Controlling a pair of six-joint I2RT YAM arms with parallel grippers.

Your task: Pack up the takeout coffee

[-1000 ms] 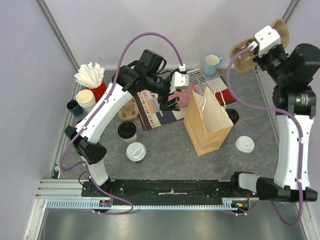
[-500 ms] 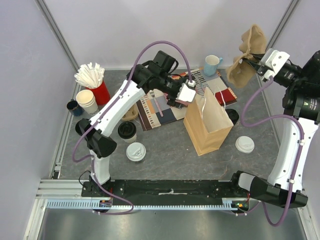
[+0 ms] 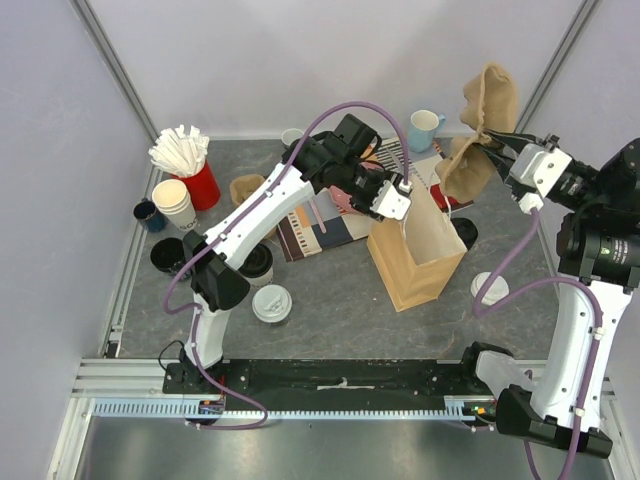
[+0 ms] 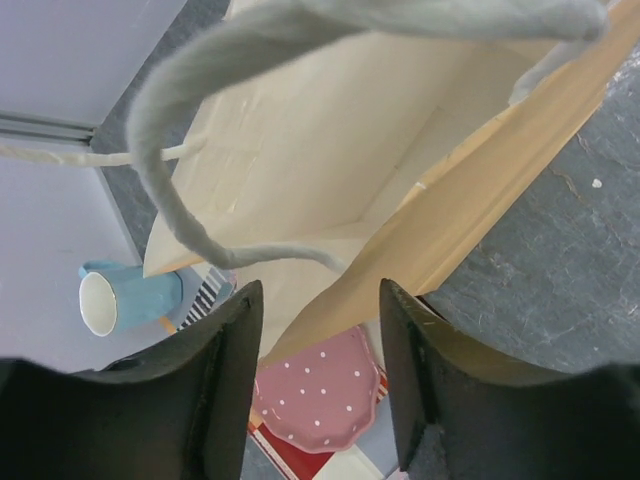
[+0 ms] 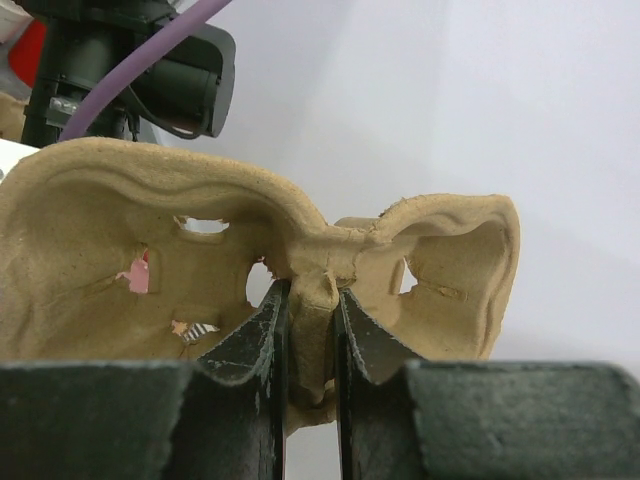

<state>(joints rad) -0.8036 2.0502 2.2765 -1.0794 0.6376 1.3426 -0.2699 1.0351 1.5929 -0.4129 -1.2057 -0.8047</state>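
Black-lidded cup (image 3: pixel 258 263), white-lidded cup (image 3: pixel 272 303), upright, adjacent

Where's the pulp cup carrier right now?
In the top view it is at the upper right: the cup carrier is pinched in the right hand, held up in the air beyond the paper bag and just right of the blue mug.

You have nothing legible to read in any of the three views. The paper bag (image 3: pixel 420 250) is plain on the sides that show. Any print on the white-lidded cup (image 3: pixel 271 303) or the black-lidded cup (image 3: pixel 260 266) is too small to make out.
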